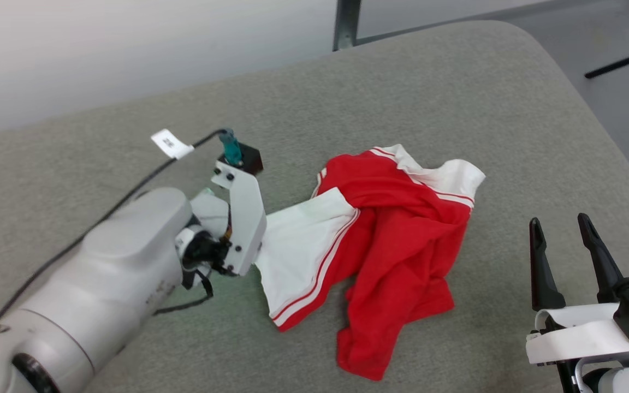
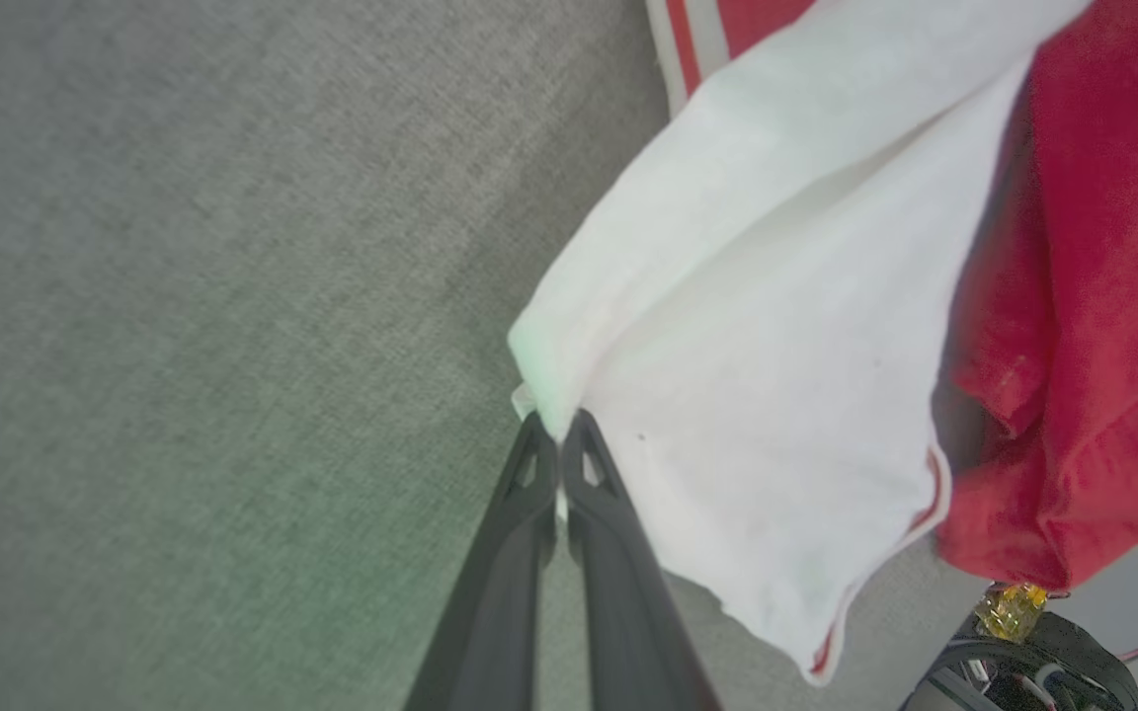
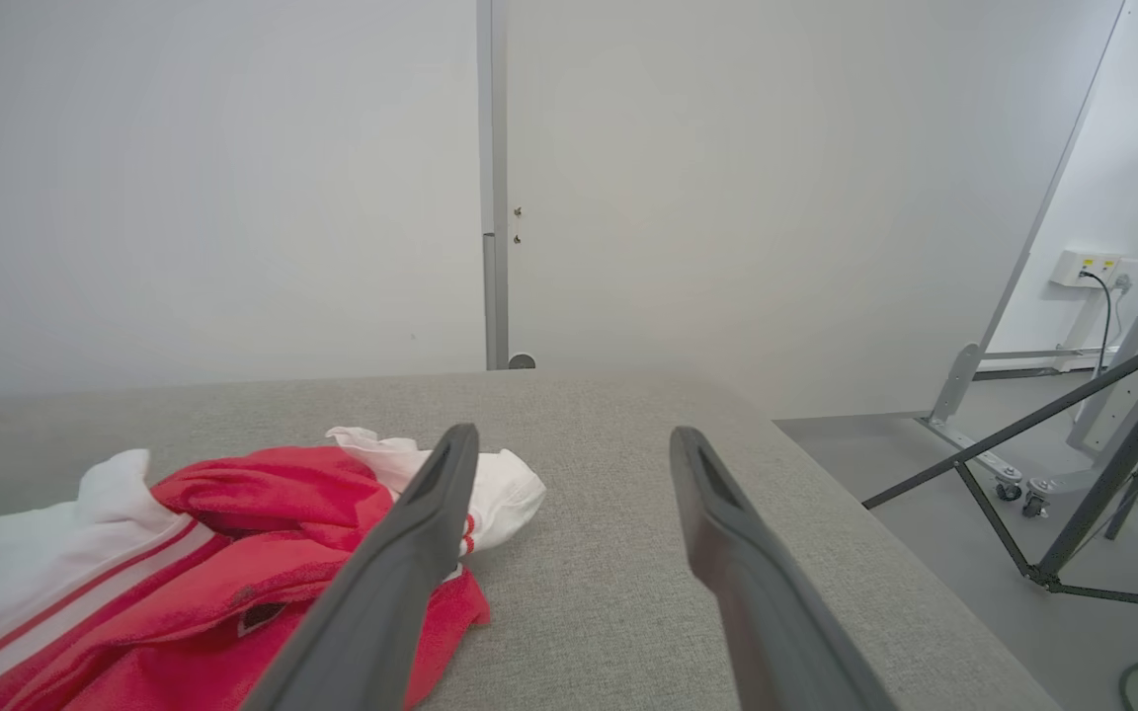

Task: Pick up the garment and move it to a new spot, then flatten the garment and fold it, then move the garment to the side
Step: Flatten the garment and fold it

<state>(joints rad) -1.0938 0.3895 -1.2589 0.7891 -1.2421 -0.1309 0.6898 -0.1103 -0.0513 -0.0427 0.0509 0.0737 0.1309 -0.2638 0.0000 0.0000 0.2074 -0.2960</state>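
At the left of the head view the left arm (image 1: 129, 256) reaches across the grey desk (image 1: 456, 82), its wrist bracket hiding the tips from that camera. In the left wrist view the left gripper (image 2: 557, 431) has its two dark fingers (image 2: 505, 553) pressed together, pinching a corner of the white sleeve of the garment (image 2: 776, 346). The cloth fans out from that pinch up and to the right, with the red body bunched beyond it. On the desk the garment (image 1: 391, 229) lies as a crumpled heap near the middle. One white sleeve with red stripes is drawn out toward the left gripper, the red body is piled to its right, and the other white sleeve lies at the heap's far edge. To the right of the heap, clear of it, the right gripper (image 1: 560, 221) sits with its fingers (image 1: 541, 273) spread wide and nothing between them. In its own wrist view the right gripper (image 3: 574, 439) points over bare desk, the garment (image 3: 233, 553) lying to the left of its fingers
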